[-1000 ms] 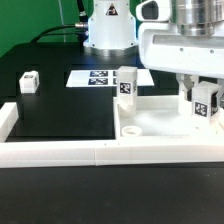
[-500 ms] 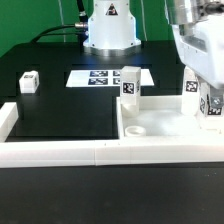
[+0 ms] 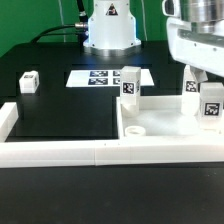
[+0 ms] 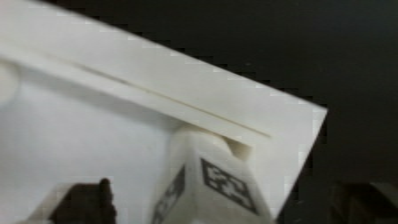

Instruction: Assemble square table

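Seating leg [image 3: 208,100] in top's [image 3: 165,125] corner socket, it seems; other leg [image 3: 130,83] stands upright in top, well apart. Hand [image 3: 200,80] over leg, jaws coming apart. Next, likely: twist leg home, kept plumb.

A: Where is the table top [image 3: 165,122]?
B: At the exterior view's right, just behind the border wall [image 3: 60,150]. The first leg [image 3: 130,84] stands on its far left corner, and the second leg [image 3: 209,102] is at its right side.
A: And the rest?
B: A loose leg block [image 3: 28,81] lies far left. The marker board [image 3: 95,77] lies behind, in front of the robot base [image 3: 110,30].
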`<state>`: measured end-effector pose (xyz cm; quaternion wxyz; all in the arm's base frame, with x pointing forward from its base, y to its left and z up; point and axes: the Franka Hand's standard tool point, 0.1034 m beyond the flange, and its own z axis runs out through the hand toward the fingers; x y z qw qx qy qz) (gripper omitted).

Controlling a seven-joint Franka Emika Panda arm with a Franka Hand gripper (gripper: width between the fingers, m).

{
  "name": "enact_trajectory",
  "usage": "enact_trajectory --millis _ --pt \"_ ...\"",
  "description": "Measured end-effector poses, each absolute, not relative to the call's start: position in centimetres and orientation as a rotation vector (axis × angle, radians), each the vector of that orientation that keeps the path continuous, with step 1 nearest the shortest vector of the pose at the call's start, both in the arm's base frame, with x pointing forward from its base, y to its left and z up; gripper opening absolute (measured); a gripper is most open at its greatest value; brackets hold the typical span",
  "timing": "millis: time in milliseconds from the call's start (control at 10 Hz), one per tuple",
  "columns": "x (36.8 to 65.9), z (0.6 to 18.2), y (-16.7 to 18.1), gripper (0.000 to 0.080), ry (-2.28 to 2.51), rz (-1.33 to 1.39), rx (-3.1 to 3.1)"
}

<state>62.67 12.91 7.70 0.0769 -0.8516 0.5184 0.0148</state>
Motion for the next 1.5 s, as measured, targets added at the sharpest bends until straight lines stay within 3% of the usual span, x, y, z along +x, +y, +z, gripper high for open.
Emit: enact_trajectory --millis 100,400,600,800,900,1000,1100,1200,1500 --pt "62.6 7.7 12.8 0.0636 1.519 0.042 -2.573" --pt "62.7 7.8 12.6 0.0647 1.133 0.006 -2.780" --pt "63.6 8.4 12.4 0.0649 0.527 -0.066 -3.012" --pt "63.5 8.2 12.5 0.0649 0.474 -0.064 -3.023" --pt "63.4 8.2 12.5 0.0554 0.491 -0.063 -3.020" --pt "63.4 8.2 12.6 0.0363 0.542 -0.060 -3.010" --pt "63.4 8.2 12.4 0.0363 0.636 -0.053 -2.993" --pt "63.4 8.1 12.1 0.0303 0.761 -0.047 -2.965" --pt "63.4 8.0 11.9 0.0303 1.054 -0.033 -2.873"
